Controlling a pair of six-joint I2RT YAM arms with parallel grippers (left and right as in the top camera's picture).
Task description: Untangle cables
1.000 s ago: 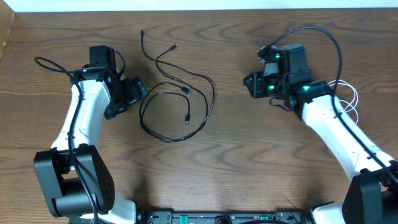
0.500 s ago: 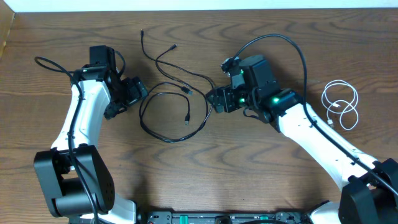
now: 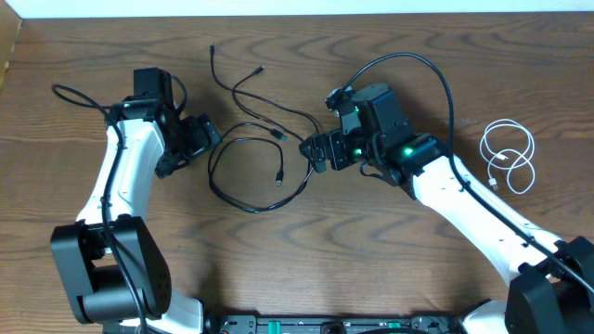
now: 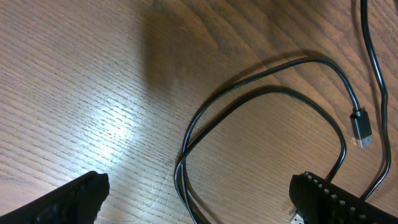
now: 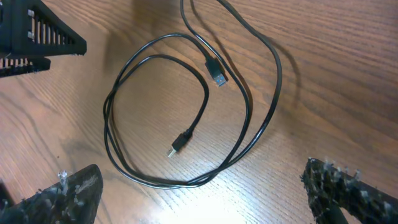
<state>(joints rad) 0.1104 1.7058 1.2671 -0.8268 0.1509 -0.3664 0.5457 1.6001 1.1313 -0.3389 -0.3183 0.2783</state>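
Wide brown wooden tabletop (image 3: 371, 269) under everything. Left gripper (image 3: 197, 147) just beside the left edge of the black cables (image 3: 243, 206), fingers wide apart, holding nothing. Right gripper (image 3: 314, 154) at the right edge of the same black loop, fingers also spread wide, gripping nothing. Black cables near the middle of the tabletop, looped and crossing one another. White cable (image 3: 509, 158) coiled well apart, at the far right. Small plug (image 5: 177, 144) lying inside the loop.
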